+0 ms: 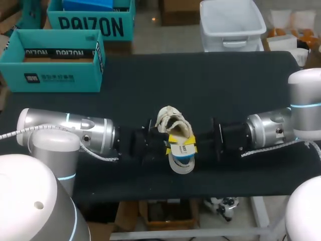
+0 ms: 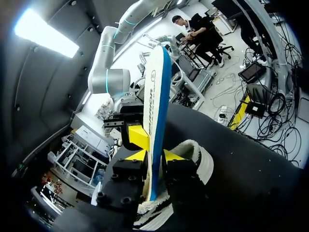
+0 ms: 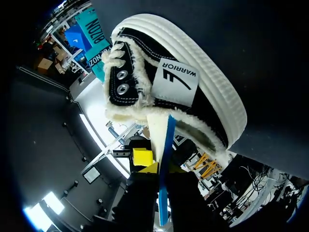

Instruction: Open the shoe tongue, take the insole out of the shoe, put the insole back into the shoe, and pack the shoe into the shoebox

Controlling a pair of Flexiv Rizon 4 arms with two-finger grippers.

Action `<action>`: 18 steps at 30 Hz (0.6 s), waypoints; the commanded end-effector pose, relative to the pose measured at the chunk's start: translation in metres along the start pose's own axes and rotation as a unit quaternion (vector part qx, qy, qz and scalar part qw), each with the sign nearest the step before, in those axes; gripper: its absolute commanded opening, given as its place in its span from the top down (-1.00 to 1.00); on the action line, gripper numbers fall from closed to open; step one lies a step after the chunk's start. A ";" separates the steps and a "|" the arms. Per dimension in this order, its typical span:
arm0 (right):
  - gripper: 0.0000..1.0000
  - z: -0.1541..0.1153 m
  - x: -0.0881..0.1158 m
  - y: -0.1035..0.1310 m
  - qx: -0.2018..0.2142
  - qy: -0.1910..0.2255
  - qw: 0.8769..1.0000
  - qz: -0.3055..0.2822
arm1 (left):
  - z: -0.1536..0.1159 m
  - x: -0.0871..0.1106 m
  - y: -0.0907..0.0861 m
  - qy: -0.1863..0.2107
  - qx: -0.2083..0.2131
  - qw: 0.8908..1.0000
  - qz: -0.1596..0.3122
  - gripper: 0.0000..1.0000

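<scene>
Your left fingers (image 2: 174, 156) are slightly open and only your right fingers (image 3: 150, 167) pinch the insole (image 2: 155, 87), one end at the shoe (image 1: 173, 123) opening, in the frame's middle. It looks light and bendy, so I would grip its firmer heel part.

Black table (image 1: 150, 85), dark matte top, plain surface

I saw the black shoe (image 3: 212, 92) with its thick white sole and a fleecy cream lining around the opening. The long white insole (image 2: 157, 96), with a blue edge, stood out of the shoe, one end still inside. The teal shoebox (image 1: 55, 80) stood open, well apart from the shoe, behind it and to its left.
</scene>
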State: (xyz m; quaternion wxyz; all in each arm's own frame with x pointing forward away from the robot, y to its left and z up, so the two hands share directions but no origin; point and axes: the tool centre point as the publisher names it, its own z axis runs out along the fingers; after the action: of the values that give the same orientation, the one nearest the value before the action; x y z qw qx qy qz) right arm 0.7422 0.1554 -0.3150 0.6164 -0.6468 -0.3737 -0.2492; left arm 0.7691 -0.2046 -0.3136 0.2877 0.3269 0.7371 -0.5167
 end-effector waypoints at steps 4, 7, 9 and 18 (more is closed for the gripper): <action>1.00 0.001 -0.003 0.004 0.004 0.005 1.000 -0.001 | -0.009 0.006 -0.011 -0.011 0.002 1.000 0.009 1.00; 1.00 0.001 -0.002 0.006 0.005 0.005 1.000 0.000 | -0.004 0.005 -0.003 -0.007 -0.003 1.000 0.006 1.00; 1.00 0.000 -0.003 0.012 0.007 0.005 1.000 0.001 | -0.001 0.005 0.002 -0.004 -0.005 1.000 0.003 1.00; 1.00 -0.003 -0.005 0.039 0.021 0.003 1.000 0.012 | 0.013 0.000 0.023 0.007 -0.024 1.000 -0.013 1.00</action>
State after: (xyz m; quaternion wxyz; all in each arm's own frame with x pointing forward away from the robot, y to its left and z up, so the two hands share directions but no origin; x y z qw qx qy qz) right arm 0.7606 0.1521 -0.3328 0.6191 -0.6510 -0.3655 -0.2437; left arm 0.7793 -0.1993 -0.3244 0.2867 0.3141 0.7540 -0.5007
